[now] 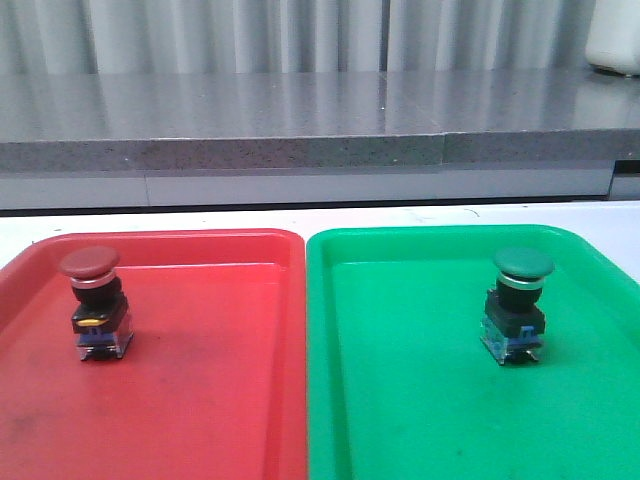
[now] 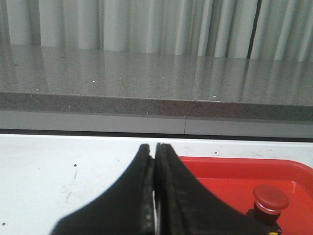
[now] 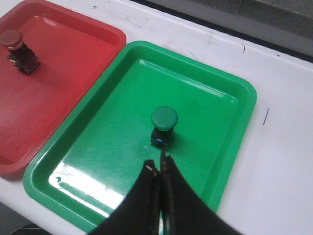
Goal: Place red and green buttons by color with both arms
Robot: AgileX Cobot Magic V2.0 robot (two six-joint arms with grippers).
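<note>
The red button (image 1: 95, 300) stands upright in the red tray (image 1: 200, 400). The green button (image 1: 518, 300) stands upright in the green tray (image 1: 420, 400). Neither gripper shows in the front view. In the left wrist view my left gripper (image 2: 153, 149) is shut and empty over the white table, beside the red tray (image 2: 220, 176); the red button (image 2: 269, 200) is off to its side. In the right wrist view my right gripper (image 3: 159, 166) is shut and empty above the green tray (image 3: 98, 161), just short of the green button (image 3: 164, 125). The red button (image 3: 17, 49) shows in the red tray.
The two trays lie side by side on a white table (image 1: 330, 215). A grey speckled counter (image 1: 300, 120) and pale curtains stand behind it. A white object (image 1: 615, 40) sits at the counter's far right.
</note>
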